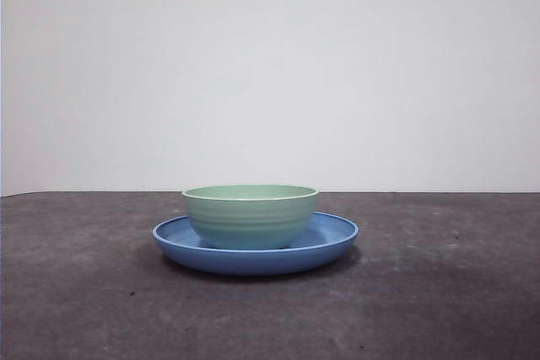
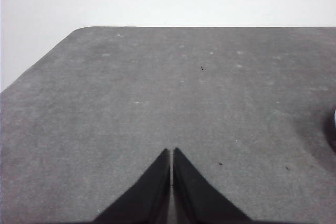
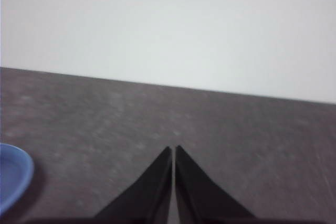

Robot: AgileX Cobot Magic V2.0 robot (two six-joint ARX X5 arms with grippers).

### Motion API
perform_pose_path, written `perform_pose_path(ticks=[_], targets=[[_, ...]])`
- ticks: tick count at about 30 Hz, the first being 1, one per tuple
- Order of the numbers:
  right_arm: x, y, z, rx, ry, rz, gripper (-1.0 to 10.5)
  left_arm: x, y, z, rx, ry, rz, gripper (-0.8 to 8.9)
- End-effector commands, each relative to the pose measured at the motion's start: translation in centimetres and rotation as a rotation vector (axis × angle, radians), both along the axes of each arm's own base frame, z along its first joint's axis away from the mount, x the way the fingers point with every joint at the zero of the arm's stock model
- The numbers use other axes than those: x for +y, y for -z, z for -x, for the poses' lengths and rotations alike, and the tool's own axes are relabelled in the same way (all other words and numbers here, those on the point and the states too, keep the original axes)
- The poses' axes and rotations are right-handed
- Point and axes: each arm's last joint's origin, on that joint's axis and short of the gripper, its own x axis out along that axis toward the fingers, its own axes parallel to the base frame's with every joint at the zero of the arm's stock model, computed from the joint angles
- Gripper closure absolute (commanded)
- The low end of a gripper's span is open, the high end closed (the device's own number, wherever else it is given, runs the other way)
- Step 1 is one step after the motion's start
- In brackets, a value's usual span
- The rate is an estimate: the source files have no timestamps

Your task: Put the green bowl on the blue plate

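Resting: green bowl (image 1: 250,217) on blue plate (image 1: 333,239) | left gripper (image 2: 171,153), right gripper (image 3: 173,150) closed (empty)

The left gripper (image 2: 171,153), seen in its own wrist view, ends in two matte black jaws shaped like long flat wedges. Each is broad where it enters the picture and tapers to a narrow pointed tip, with straight inner edges and slanting outer edges. The surfaces look plain and smooth, without visible screws, cables or markings. The right gripper (image 3: 172,150) in its wrist view has the same pair of dark black tapering wedges, slightly blurred, equally plain. The front view shows no part of either arm.
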Motion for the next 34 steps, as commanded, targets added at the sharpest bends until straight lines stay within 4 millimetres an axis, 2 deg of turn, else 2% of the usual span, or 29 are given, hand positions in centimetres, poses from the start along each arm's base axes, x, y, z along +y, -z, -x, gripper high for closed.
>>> perform_pose_path(ticks=[1, 6, 12, 16, 34], targets=[[-0.1, 1.5, -0.1, -0.002, 0.033, 0.002, 9.4, 0.0, 0.7, -0.1, 0.024, -0.006, 0.0, 8.05], [-0.2, 4.0, -0.5, 0.059, 0.04, -0.014, 9.4, 0.0, 0.7, -0.1, 0.025, -0.006, 0.0, 8.05], [-0.4, 5.2, -0.4, 0.194, 0.066, -0.017, 9.4, 0.0, 0.7, -0.1, 0.024, -0.006, 0.0, 8.05], [-0.4, 5.1, -0.4, 0.192, 0.068, -0.073, 9.4, 0.0, 0.7, -0.1, 0.025, -0.006, 0.0, 8.05], [-0.4, 5.0, -0.4, 0.176, 0.064, -0.073, 9.4, 0.0, 0.7, -0.1, 0.025, -0.006, 0.0, 8.05]])
